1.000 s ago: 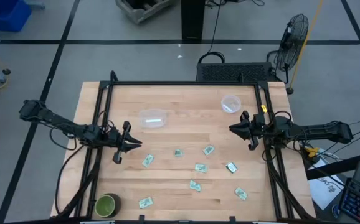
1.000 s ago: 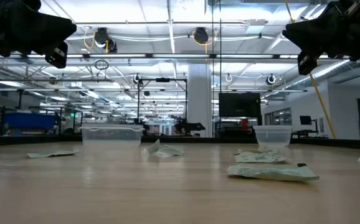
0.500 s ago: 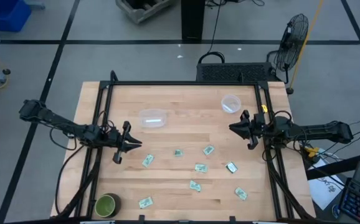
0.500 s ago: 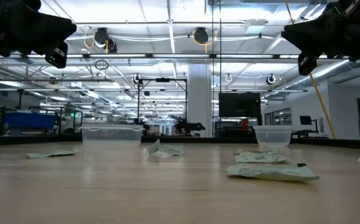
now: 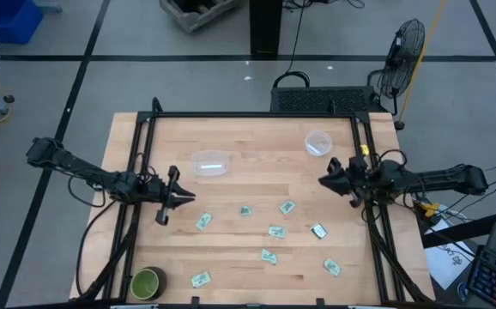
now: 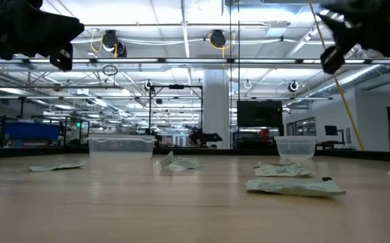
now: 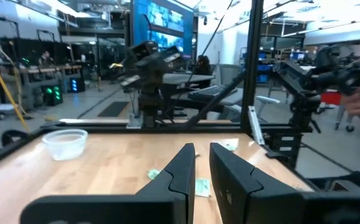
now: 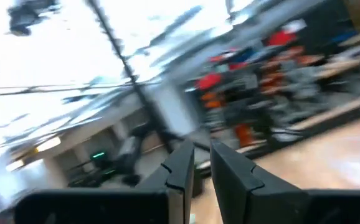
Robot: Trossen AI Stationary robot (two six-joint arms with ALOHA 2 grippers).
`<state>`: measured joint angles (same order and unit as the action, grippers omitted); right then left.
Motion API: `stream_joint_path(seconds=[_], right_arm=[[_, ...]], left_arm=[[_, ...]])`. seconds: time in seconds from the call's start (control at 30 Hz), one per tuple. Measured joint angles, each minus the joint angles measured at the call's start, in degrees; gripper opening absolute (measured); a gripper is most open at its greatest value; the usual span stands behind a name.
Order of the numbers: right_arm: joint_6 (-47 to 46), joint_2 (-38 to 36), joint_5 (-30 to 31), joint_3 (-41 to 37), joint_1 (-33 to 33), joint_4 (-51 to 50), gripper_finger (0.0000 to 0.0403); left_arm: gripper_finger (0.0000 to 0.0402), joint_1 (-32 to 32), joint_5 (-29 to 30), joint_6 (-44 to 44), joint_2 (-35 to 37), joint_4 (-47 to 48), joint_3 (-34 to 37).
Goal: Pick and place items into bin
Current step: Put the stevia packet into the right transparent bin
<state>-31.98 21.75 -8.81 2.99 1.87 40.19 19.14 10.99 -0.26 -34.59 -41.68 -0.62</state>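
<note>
Several small pale green-and-white packets lie flat on the wooden table, among them one (image 5: 203, 221) near my left gripper, one (image 5: 245, 210) at mid-table and one (image 5: 318, 230) below my right gripper. In the low view a packet (image 6: 295, 187) lies nearest. A clear rectangular bin (image 5: 210, 162) stands at the far left. My left gripper (image 5: 184, 199) hovers shut and empty at the table's left, above the table (image 7: 202, 149). My right gripper (image 5: 323, 181) hovers shut and empty at the table's right (image 8: 202, 149).
A clear round cup (image 5: 318, 142) stands at the far right. A dark green bowl (image 5: 148, 282) sits at the near left corner. A black frame (image 5: 248, 115) runs along the table's far, left and right edges. Bare wood lies between the bin and the packets.
My right gripper has drawn back a little toward the table's right edge and has risen and tipped upward; its wrist view now shows a blur of ceiling and room. The packets and my left gripper have stayed where they were.
</note>
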Motion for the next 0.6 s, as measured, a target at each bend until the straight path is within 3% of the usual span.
stream_joint_path(seconds=[0.27,0.43,0.6], right_arm=[[14.0,16.8,13.4,3.0,14.8,7.0,0.0045],[24.5,32.2,17.9,13.2,23.9,6.7,0.0045],[28.2,47.5,27.0,28.6,29.1,-6.9,0.0049]], left_arm=[[0.0051,0.0,2.1,2.6,0.0,-1.6,0.0],[0.0051,0.0,2.1,0.8,0.0,-4.1,0.0],[0.0051,0.0,2.1,-0.9,0.0,-7.2,0.0]])
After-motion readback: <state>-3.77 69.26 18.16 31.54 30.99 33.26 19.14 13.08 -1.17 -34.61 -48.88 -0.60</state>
